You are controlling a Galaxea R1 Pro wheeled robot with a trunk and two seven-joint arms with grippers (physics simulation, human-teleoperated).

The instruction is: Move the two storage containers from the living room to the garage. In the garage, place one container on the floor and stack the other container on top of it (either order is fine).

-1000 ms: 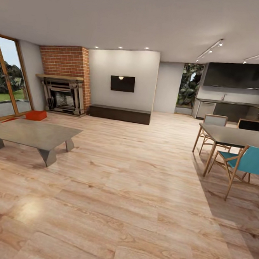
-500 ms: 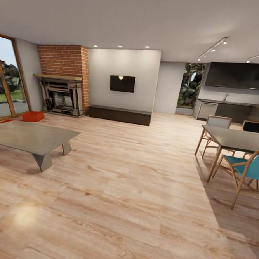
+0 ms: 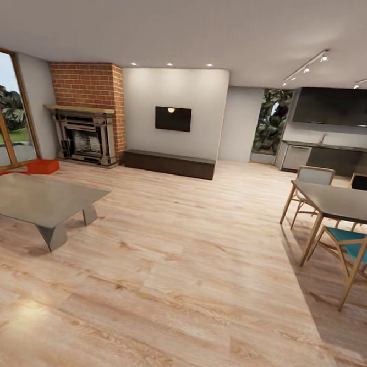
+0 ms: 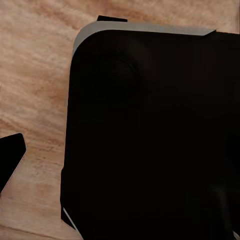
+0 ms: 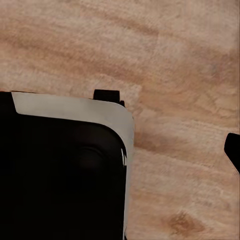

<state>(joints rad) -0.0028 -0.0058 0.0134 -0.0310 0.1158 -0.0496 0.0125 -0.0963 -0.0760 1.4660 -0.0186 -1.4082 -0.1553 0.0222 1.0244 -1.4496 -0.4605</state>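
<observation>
Location: I have the rig standing in the living room, on the light wood-plank floor, facing the far wall.

Task items in view: one orange-red storage container on the planks at the far left, near the glass door and close in front of the brick fireplace, beyond the low grey coffee table. A thin strip of the same orange-red lies beside it behind the coffee table's far edge; I judge it may be the second container, but it is too slim to confirm.

Other contents: wall-mounted screen, low dark bench beneath it, dining table with a teal chair at right, dark kitchen units behind.

Arms: both wrist views look down on plank floor and the dark, rounded body of the robot's base. A dark tip shows at one edge of each, but I cannot tell from that how either set of jaws stands. I see nothing carried.

Progress: nothing done as far as I can see. The containers are well apart from me and none is lifted. Left, by my reckoning: approach, pick up, carry to the garage, set one down and stack the other on it.
</observation>
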